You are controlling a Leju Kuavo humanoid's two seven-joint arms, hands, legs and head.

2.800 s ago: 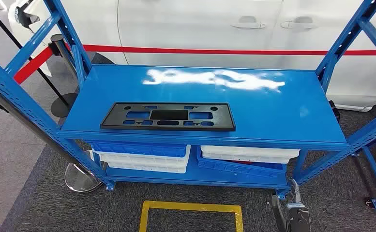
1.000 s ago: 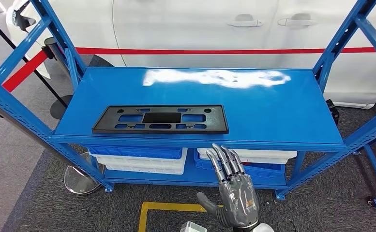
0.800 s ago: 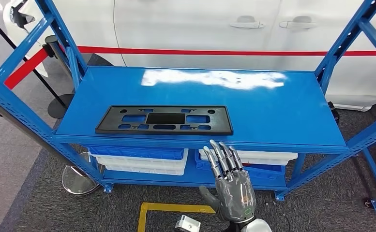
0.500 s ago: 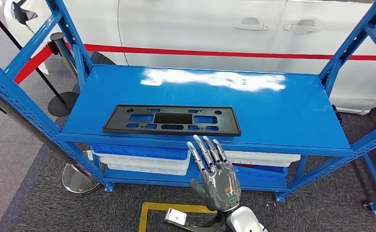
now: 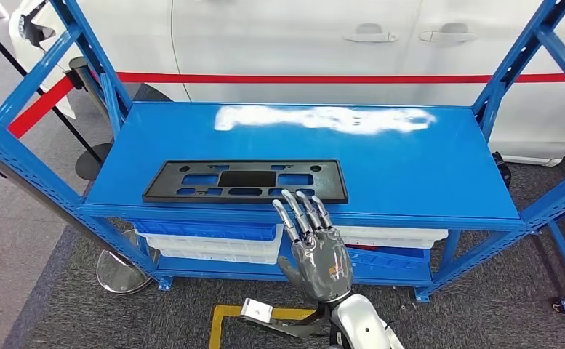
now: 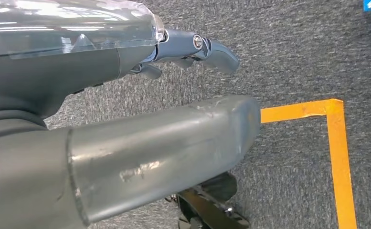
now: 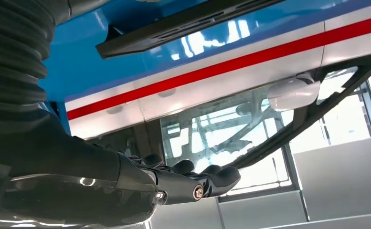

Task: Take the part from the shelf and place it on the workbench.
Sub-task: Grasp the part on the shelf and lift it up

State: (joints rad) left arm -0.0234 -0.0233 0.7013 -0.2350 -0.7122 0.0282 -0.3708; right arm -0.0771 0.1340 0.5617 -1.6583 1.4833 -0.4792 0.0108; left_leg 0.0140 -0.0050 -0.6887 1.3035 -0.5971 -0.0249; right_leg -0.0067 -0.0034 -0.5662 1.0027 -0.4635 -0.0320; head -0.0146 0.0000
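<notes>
White car (image 5: 301, 43) with a red barrier tape in front of it runs behind everything. Blue shelf (image 5: 425, 167) stands in front of it; its top surface carries the part (image 5: 246, 180), a flat black plate with cutouts, lying along the front edge, nearer the front-left corner. Lower level holds blue and white bins (image 5: 214, 236). Yellow floor marking (image 5: 225, 313) on grey carpet in front of the shelf.

Right hand (image 5: 315, 251) is raised in front of the shelf's front edge, fingers apart and extended, holding nothing; fingertips overlap the part's near-right edge in the head view, contact unclear. In the right wrist view the hand (image 7: 193, 183) sits clear of the part (image 7: 183, 24).

Left hand (image 6: 193, 50) hangs over the carpet near the yellow marking (image 6: 338, 157); fingers look loosely extended and empty, though the view is poor.
</notes>
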